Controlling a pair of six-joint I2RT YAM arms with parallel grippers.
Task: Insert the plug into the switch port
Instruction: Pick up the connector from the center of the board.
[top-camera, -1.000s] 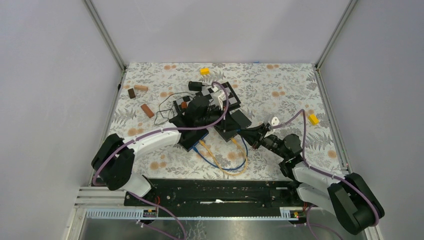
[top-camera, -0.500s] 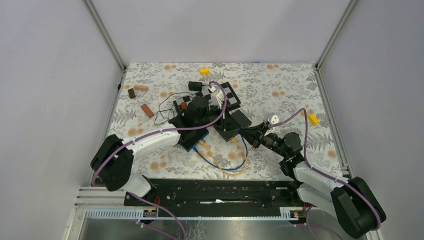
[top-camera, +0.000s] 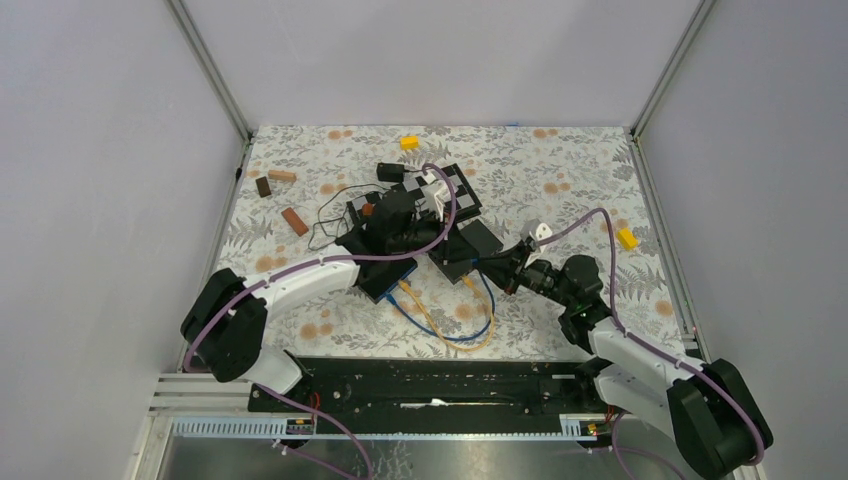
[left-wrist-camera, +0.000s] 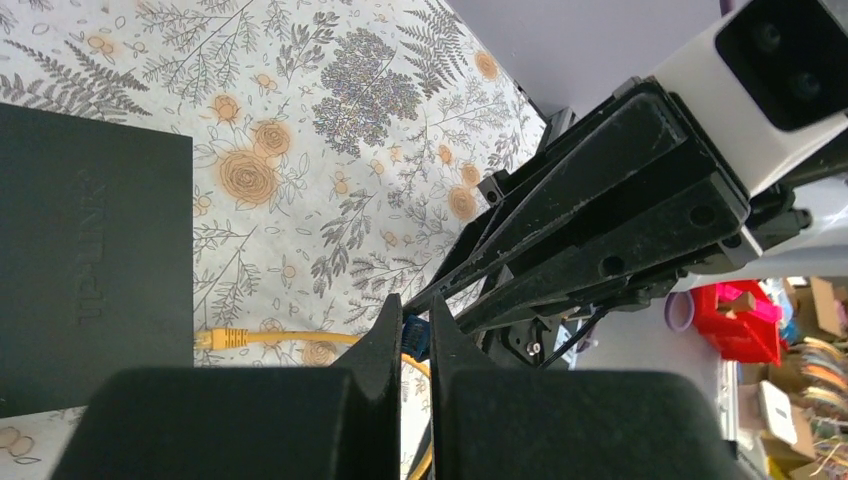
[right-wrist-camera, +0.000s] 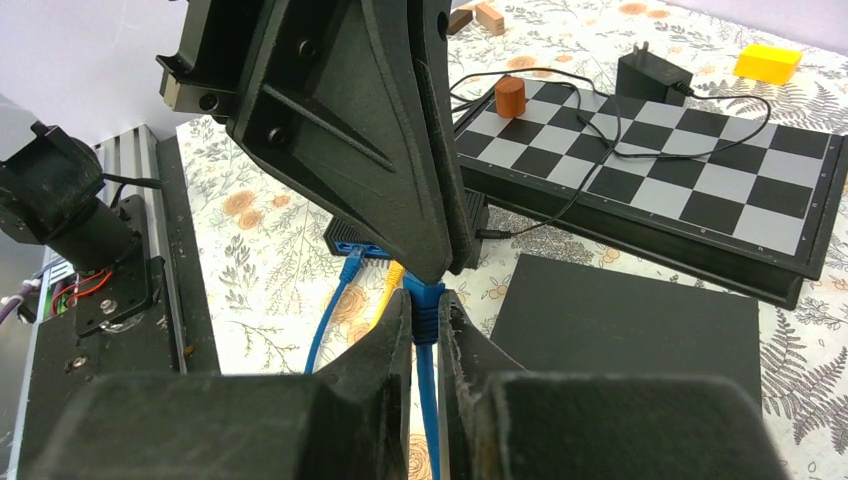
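The blue plug (right-wrist-camera: 427, 298) on its blue cable (right-wrist-camera: 430, 400) hangs above the table between both grippers. My right gripper (right-wrist-camera: 425, 312) is shut on the plug's ribbed boot. My left gripper (left-wrist-camera: 415, 318) comes in from the opposite side, its fingertips closed on the front end of the plug (left-wrist-camera: 415, 338). In the top view the two grippers meet tip to tip just right of the black TP-LINK switch (top-camera: 478, 238). The switch (left-wrist-camera: 90, 260) lies flat, and its ports are hidden. A yellow plug (left-wrist-camera: 215, 338) sits at its edge.
A blue-fronted box (right-wrist-camera: 355, 245) holds a blue and a yellow cable, which loop over the near table (top-camera: 450, 325). Behind lies a chessboard (right-wrist-camera: 650, 170) with a brown cylinder (right-wrist-camera: 510, 97), a black adapter (right-wrist-camera: 647, 75) and thin wires. Brown blocks (top-camera: 294, 221) and yellow blocks (top-camera: 627, 238) lie about.
My right arm has crept left and a little away from me, the plug staying at the left gripper's fingertips. The left arm has barely moved.
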